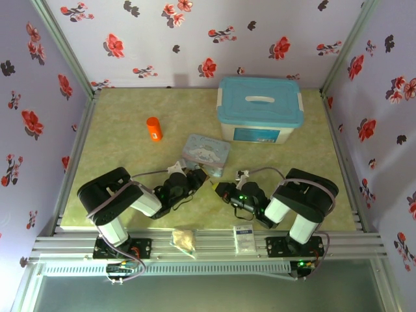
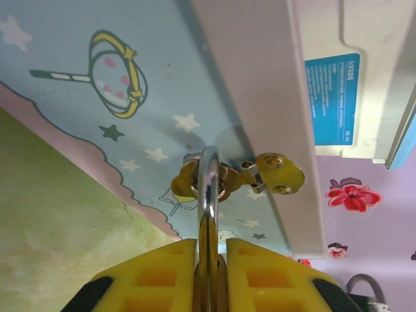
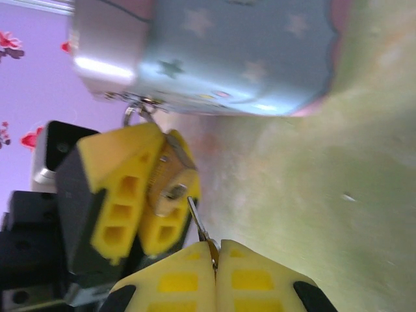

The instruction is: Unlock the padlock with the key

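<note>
Left gripper (image 2: 209,250) is pinched tight on the padlock (image 2: 208,188), shackle hooked at the blue tin's (image 2: 78,78) latch. Right wrist cam: right gripper (image 3: 216,250) clamps the key (image 3: 197,224), tip just short of the padlock's brass body. From above, both meet just beside the tin.

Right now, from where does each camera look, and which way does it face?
Top external: above and behind the robot, looking down on the table; left arm and right arm show, bases at the bottom.
Left wrist: on the left arm, facing the tin; the left pincer grips the padlock.
Right wrist: on the right arm, facing the left pincer; the right pincer pinches the key.
Shared: both wrist views show the padlock and tin.
</note>
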